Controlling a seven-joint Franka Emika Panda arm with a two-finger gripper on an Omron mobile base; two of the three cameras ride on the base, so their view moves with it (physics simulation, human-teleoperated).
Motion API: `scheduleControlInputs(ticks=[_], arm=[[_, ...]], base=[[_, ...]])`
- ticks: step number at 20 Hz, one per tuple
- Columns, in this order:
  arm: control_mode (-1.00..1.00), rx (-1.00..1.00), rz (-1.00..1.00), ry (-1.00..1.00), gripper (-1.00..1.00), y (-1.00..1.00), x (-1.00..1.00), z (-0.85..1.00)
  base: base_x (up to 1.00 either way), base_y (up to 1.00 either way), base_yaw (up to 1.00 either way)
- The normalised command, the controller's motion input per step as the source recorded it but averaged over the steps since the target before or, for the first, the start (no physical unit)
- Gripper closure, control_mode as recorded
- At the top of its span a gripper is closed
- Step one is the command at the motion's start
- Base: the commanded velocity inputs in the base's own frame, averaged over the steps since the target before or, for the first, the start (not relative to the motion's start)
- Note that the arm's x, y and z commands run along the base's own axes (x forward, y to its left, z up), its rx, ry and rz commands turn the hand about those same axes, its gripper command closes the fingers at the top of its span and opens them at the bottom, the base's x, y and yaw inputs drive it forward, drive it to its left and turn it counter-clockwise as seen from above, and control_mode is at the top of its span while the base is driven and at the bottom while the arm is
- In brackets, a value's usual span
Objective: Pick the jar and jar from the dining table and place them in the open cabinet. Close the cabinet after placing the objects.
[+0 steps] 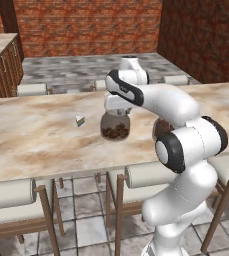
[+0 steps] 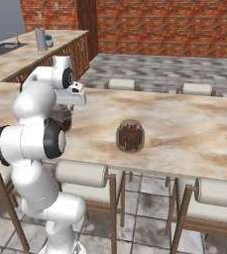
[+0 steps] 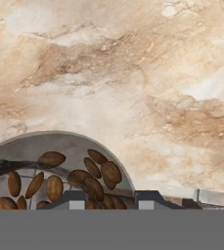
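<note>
Under pincer [image 3: 106, 199]: bean jar [image 1: 115, 127], pincer clamped on its rim, above dining table [image 1: 31, 135].

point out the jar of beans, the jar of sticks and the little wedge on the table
jar of beans [image 1: 115, 127], left base view, glass belly
jar of sticks [image 2: 130, 136], right base view, glass front
wedge [image 1: 80, 120], left base view, its middle

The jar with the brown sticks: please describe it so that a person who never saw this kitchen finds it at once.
Look at the long dining table with the marbled beige top. Near its front edge, above the gap between two cushioned chairs, stands a squat rounded glass jar with upright brown sticks. The other jar, under the claw, holds dark brown beans instead.
</note>
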Motion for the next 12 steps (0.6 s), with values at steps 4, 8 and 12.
scheduleControlInputs(ticks=[4,8,12], arm=[[-1.0,0.0,0.0,0.0,1.0,0.0,-0.38,0.22],[-1.0,0.0,0.0,0.0,1.0,0.0,-0.43,0.2],[-1.0,0.0,0.0,0.0,1.0,0.0,-0.41,0.17]], base=[[0.0,0.0,0.0],[0.0,0.0,0.0],[0.0,0.0,0.0]])
